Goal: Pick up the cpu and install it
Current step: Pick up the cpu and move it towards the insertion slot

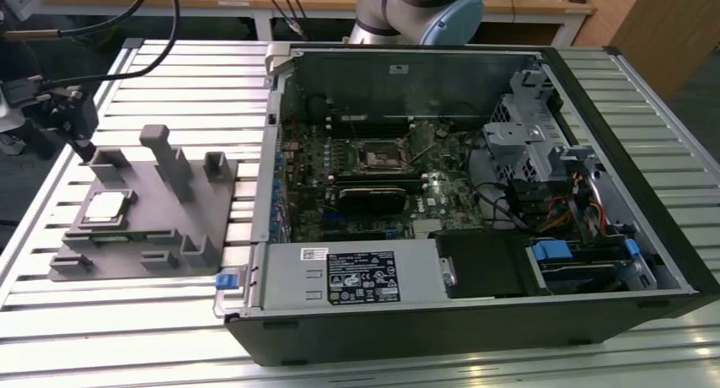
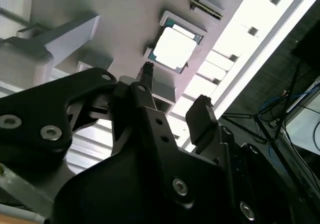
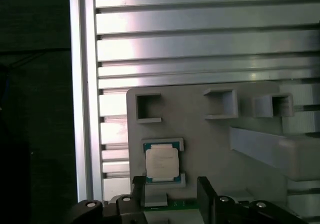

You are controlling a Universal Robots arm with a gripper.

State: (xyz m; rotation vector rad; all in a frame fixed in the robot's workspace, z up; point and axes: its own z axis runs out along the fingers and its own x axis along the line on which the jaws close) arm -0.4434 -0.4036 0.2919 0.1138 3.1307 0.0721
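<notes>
The cpu (image 1: 104,207) is a small square chip with a pale silvery top. It lies flat in a shallow seat on the grey fixture plate (image 1: 135,253), left of the computer case in the exterior view. My gripper (image 1: 81,143) hangs above the far end of that fixture, short of the chip and not touching it. In the first wrist view the cpu (image 3: 161,163) lies just beyond my gripper (image 3: 171,191), whose two black fingers stand apart with nothing between them. The second wrist view shows the cpu (image 2: 175,50) ahead of the open gripper (image 2: 172,91). The black socket frame (image 1: 380,156) sits mid-motherboard.
The open computer case (image 1: 473,320) fills the exterior view's right, with drive cages (image 1: 540,143) and cables inside. Grey upright blocks (image 1: 169,160) rise from the fixture beside the chip. The slatted aluminium table (image 1: 113,346) ends at an edge just left of the fixture.
</notes>
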